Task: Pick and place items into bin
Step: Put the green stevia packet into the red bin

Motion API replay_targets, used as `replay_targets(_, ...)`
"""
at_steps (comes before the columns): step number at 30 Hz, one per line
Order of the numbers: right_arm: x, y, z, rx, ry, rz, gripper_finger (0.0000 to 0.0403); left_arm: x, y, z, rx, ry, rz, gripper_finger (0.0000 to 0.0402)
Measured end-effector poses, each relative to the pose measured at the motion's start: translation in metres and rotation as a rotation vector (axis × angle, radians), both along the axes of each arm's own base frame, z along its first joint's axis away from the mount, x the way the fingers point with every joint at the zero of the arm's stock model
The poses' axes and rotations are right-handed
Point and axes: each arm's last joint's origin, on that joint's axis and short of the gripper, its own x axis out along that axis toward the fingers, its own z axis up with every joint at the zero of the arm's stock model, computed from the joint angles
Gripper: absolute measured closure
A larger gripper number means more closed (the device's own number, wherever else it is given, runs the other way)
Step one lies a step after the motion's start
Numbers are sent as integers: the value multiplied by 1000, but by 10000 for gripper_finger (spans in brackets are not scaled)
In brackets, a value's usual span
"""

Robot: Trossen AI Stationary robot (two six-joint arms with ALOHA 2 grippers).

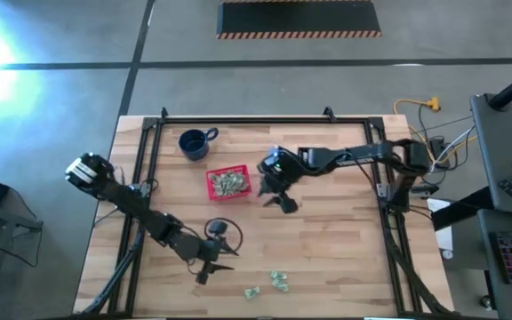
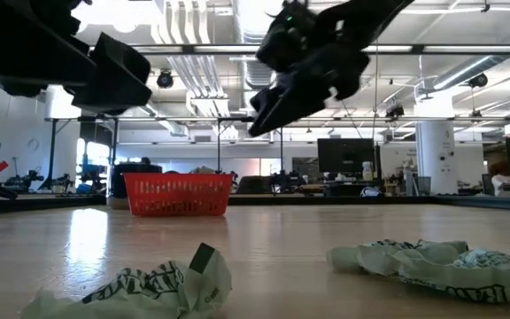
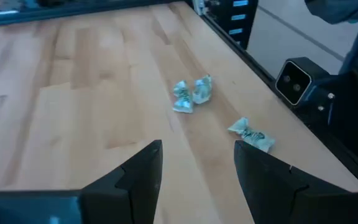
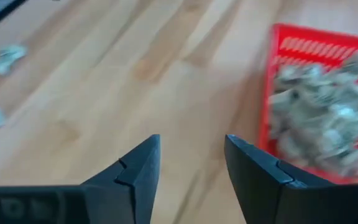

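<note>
Worktop (image 1: pixel 345 258): pale wood planks inside a black frame, on a grey concrete floor (image 1: pixel 78 89). Red bin (image 1: pixel 228 182): mid-worktop, heaped with wrapped items (image 4: pixel 319 115). Loose items (image 1: pixel 279 281): two or perhaps three near the front edge. Blue mug (image 1: pixel 194 143): behind the bin. Right gripper (image 1: pixel 276 197): just beside the bin, fingers spread, empty. Left gripper (image 1: pixel 223 261): near the loose items, fingers wide, empty. Room beyond: open office with desks and monitors (image 2: pixel 343 159).

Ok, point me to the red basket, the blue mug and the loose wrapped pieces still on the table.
Red basket (image 1: pixel 212 177): high view, on its left rim.
Blue mug (image 1: pixel 191 143): high view, on its body.
Loose wrapped pieces (image 3: pixel 192 93): left wrist view, on the clumped pair.
</note>
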Motion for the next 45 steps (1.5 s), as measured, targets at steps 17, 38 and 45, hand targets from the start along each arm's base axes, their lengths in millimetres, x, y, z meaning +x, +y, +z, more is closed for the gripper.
replay_targets(17,-109,52,15,76,-195,-67,265,60,-50,-22,-59,35,-151,219)
replay_targets(38,-143,74,-1,113,-231,-63,269,84,-67,-58,-157,175,-103,219)
replay_targets(45,-147,80,-10,103,-220,-116,270,89,-71,-61,-157,179,-99,234)
